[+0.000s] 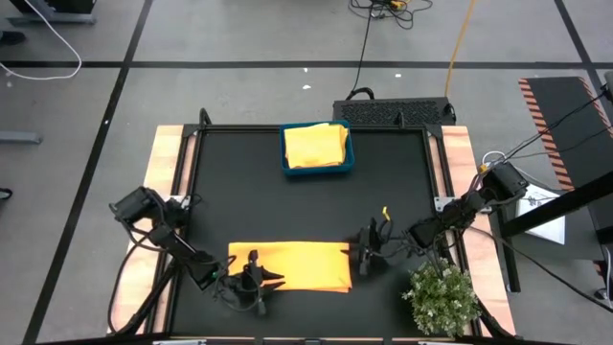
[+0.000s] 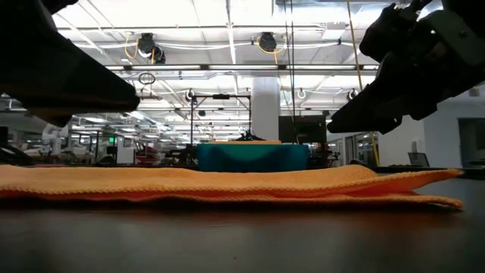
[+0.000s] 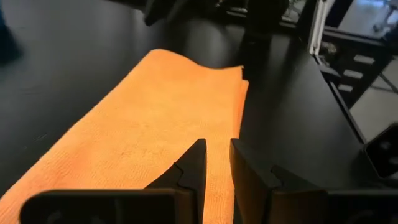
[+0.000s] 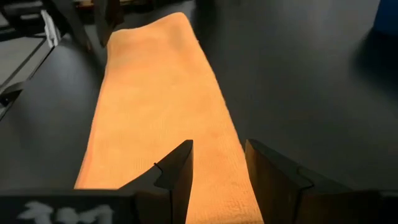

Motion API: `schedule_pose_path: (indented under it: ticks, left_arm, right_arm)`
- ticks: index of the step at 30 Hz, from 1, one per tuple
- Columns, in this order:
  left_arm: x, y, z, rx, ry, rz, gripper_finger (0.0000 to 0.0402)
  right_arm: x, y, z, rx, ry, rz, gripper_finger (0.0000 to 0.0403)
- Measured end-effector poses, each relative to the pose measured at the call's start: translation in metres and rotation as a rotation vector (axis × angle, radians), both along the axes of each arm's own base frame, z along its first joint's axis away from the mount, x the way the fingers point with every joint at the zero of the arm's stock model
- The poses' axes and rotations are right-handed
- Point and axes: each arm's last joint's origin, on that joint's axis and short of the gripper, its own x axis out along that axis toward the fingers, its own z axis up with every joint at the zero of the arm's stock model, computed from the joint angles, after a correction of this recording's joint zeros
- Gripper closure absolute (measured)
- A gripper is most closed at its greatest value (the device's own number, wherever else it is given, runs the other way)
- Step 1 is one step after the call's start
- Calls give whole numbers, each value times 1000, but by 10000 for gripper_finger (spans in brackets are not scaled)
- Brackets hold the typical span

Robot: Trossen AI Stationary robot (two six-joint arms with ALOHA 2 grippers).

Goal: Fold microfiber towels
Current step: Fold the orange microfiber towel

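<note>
No brand, label or readable writing shows on any item.

Two towels can be counted from above. One orange microfiber towel lies folded into a long strip on the black table near its front edge. A second, yellower towel sits folded in the teal tray at the far side, well apart from both claws.

The left gripper hangs over the left end of the orange strip; its wrist view shows the two fingers set narrowly apart with nothing between them, the cloth stretching away ahead of the tips. The right gripper sits just beyond the strip's right end; its fingers stand moderately apart over the cloth's near end, also empty.

The low view alone shows the strip's stacked layers and its slightly lifted right corner, with the tray behind it. Whether either claw's tips touch the fabric is hard to judge from these angles.

One small bushy plant stands at the front right corner, just beside the right gripper's arm.
</note>
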Motion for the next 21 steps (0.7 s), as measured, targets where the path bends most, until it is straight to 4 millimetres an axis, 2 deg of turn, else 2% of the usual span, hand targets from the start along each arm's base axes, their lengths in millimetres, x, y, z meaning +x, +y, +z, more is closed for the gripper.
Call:
schedule_pose_path:
  ticks: [3, 8, 13, 17, 21]
  left_arm:
    - [5, 4, 0, 17, 16, -18, 330]
    - [17, 17, -1, 51, 49, -51, 330]
    - [34, 39, 0, 79, 102, -111, 330]
    - [43, 60, 13, 150, 139, -169, 330]
    - [44, 72, 34, 202, 121, -238, 330]
  right_arm:
    - [2, -4, 0, 21, 1, -17, 261]
    - [6, -11, -2, 74, 41, 52, 260]
    - [9, -31, -11, 109, 165, 48, 236]
    - [11, -52, -17, 219, 258, 32, 204]
    - [14, -63, -17, 284, 283, 98, 186]
